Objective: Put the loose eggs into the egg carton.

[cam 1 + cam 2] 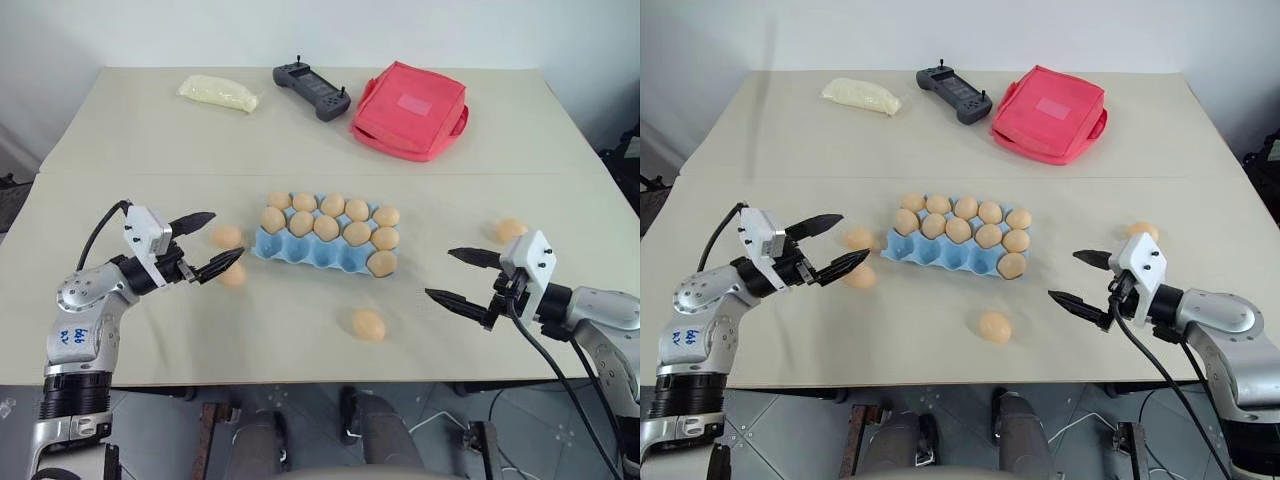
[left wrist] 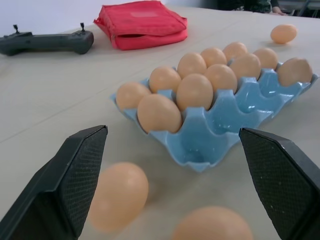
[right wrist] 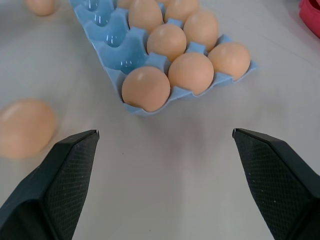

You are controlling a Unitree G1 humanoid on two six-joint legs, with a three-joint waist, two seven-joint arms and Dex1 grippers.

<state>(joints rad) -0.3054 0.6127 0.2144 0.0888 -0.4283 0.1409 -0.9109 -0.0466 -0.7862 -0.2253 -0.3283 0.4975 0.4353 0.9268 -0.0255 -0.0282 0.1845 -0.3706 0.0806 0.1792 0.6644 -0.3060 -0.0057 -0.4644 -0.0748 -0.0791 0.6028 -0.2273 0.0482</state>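
The left gripper [image 1: 207, 245] hangs well above the desk [image 1: 300, 130] with its jaws spread wide and nothing between them; two loose eggs lie right by its tips, one [image 1: 227, 236] beyond the fingers and one [image 1: 234, 275] under the lower finger, though that finger does not touch it. The right gripper [image 1: 460, 275] also has its jaws wide apart and empty, pointing toward the egg carton [image 1: 300, 250] from the other side.

The light blue egg carton sits mid-desk, its two far rows and one end cup filled with eggs (the near row's other cups are bare). One more loose egg [image 1: 368, 324] lies in front of the carton, and another [image 1: 510, 230] beyond the right gripper.

At the far edge lie a red pouch [image 1: 410, 108], a dark handheld controller [image 1: 312, 90] and a pale yellow bag [image 1: 218, 93]. No writing on any of them is readable.
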